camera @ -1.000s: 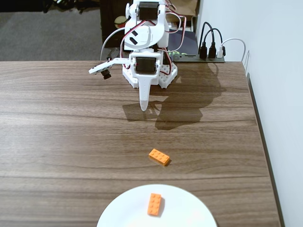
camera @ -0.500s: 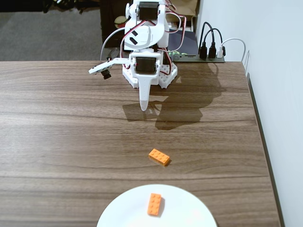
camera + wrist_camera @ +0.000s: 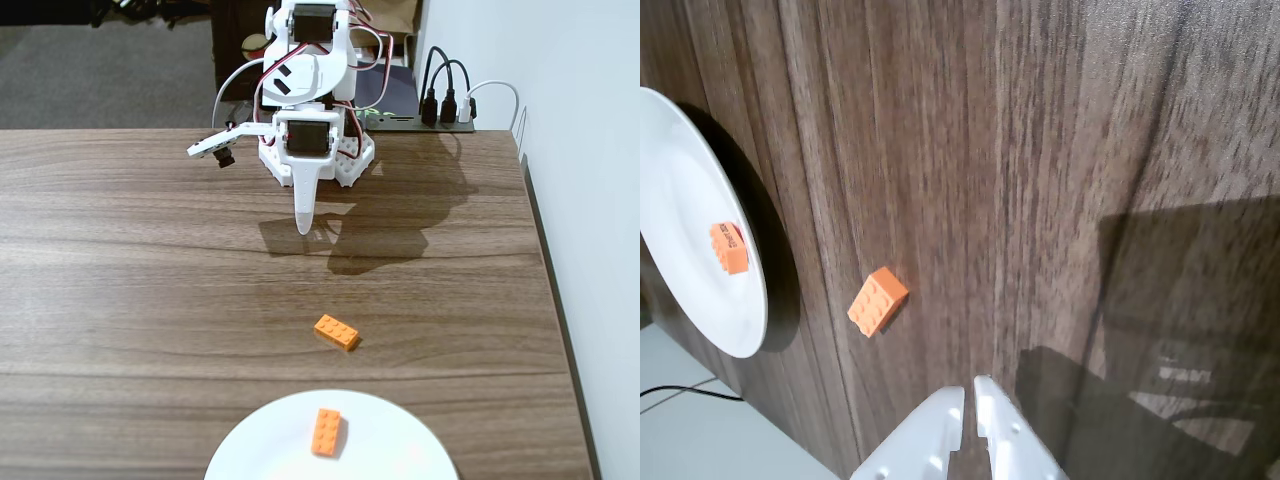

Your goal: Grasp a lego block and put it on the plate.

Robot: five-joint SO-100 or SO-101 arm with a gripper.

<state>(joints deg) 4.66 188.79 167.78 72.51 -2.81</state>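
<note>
In the fixed view, the end effector (image 3: 304, 226) hangs near the arm's base with its fingers together and nothing between them. One lego block (image 3: 336, 332) lies free on the table (image 3: 120, 280), between the arm and the plate (image 3: 400, 440), near the plate's rim but apart from it. A second orange brick (image 3: 326, 432) rests on the plate.

In the wrist view, the end effector (image 3: 969, 398) shows only a thin slit between its fingertips and carries nothing. The lego block (image 3: 878, 301) sits on the table near the plate (image 3: 680, 180), where the second orange brick (image 3: 728, 247) lies.

As I judge it, one brick is delivered; reaching, grasping and placing the other is left.
</note>
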